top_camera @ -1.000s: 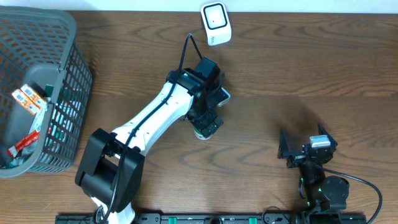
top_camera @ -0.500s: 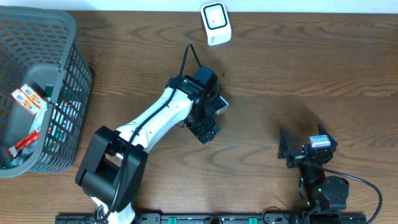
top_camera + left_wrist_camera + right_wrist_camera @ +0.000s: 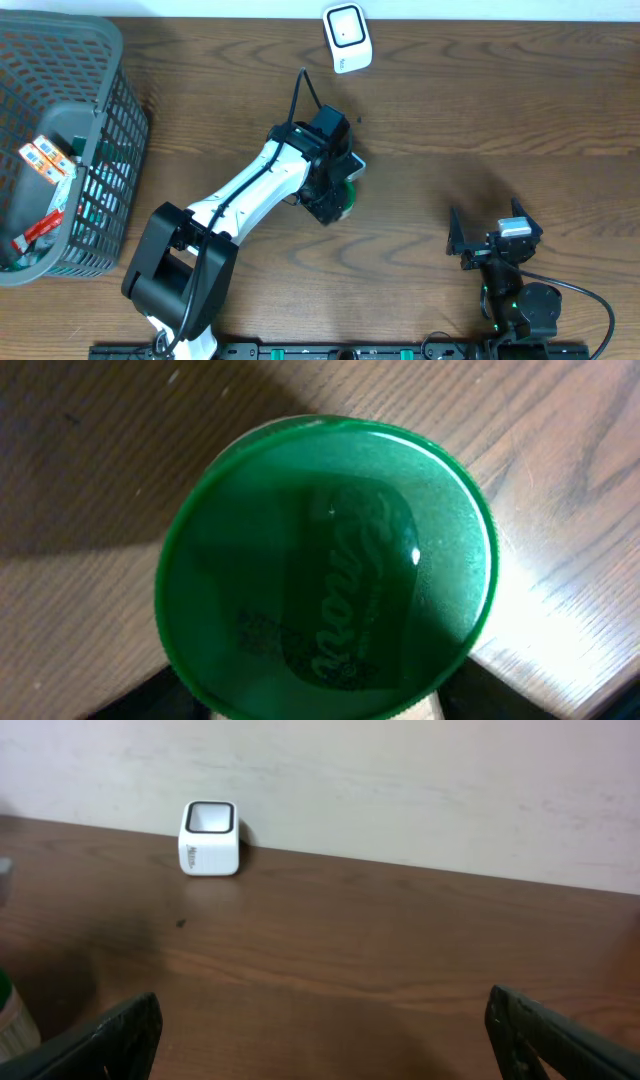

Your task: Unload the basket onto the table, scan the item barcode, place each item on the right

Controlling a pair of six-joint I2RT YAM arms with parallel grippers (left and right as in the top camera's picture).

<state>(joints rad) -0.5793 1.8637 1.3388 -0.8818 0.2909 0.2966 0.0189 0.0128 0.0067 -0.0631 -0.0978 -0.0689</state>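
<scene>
- Green-lidded container (image 3: 327,565) standing upright mid-table (image 3: 520,120), well apart from white barcode scanner (image 3: 346,37).
- Left gripper (image 3: 330,203) hanging directly over it; jaw width cannot be told from views.
- Right gripper (image 3: 325,1038) idling, jaws wide, holding nothing.
- Risks: off-centre closing tipping container; smooth round body slipping or rotating in grip; barcode not showing, possibly ending up facing away from scanner.

Left arm (image 3: 250,187) is a white tube with chunky black joints, black cable running along it and looping out near the wrist. Right arm (image 3: 515,300) is all black with a tiny green light; right hand (image 3: 488,232) has flat black fingers.
</scene>
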